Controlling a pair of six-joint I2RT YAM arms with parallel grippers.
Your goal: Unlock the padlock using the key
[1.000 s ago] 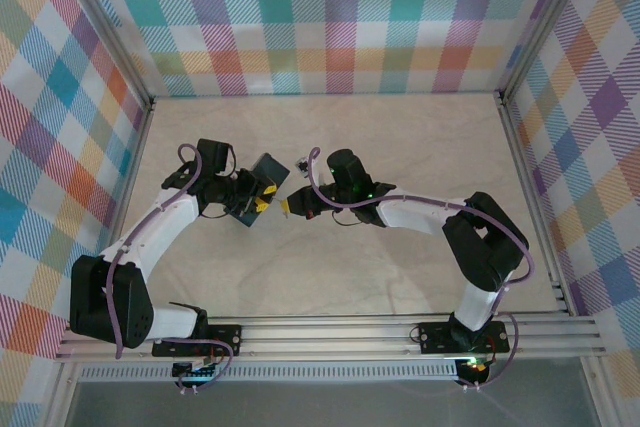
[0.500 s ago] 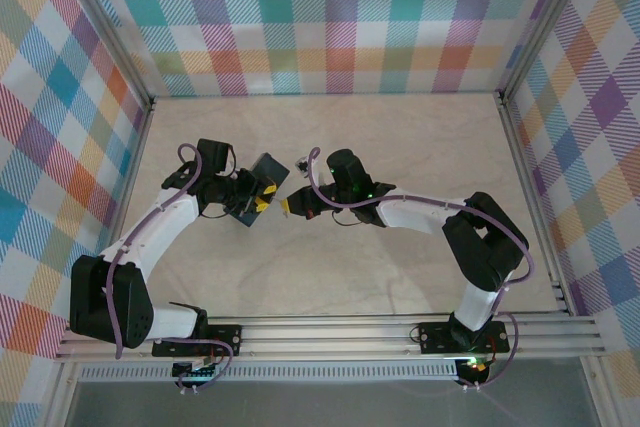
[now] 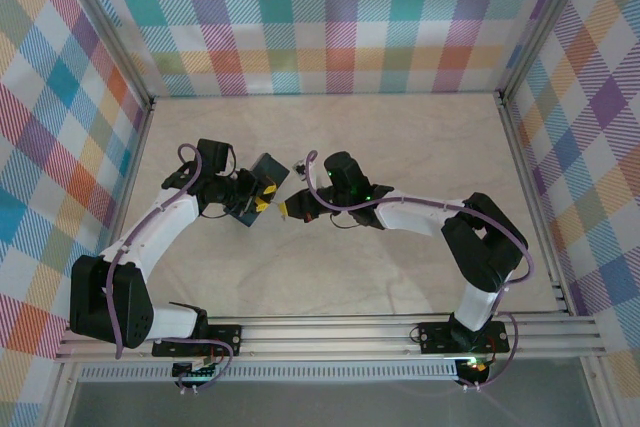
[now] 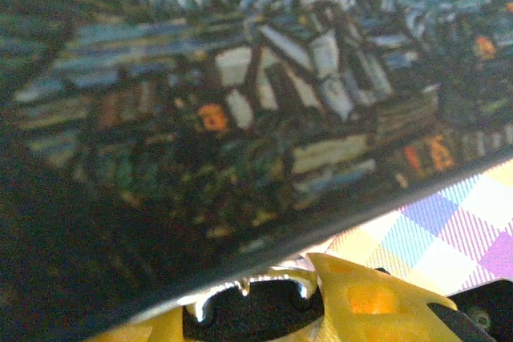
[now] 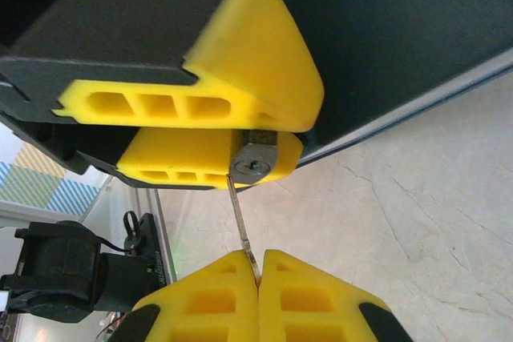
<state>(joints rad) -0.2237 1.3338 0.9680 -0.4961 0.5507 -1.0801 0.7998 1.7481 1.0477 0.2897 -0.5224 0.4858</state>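
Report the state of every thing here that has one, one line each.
left gripper: shut on the padlock.
right gripper: shut on the key.
padlock: clamped, keyhole facing the key; cannot tell whether it is locked.
key: pinched by its end, tip at the padlock's edge, not in the keyhole.

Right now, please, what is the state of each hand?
Left hand: closed on the padlock.
Right hand: closed on the key.
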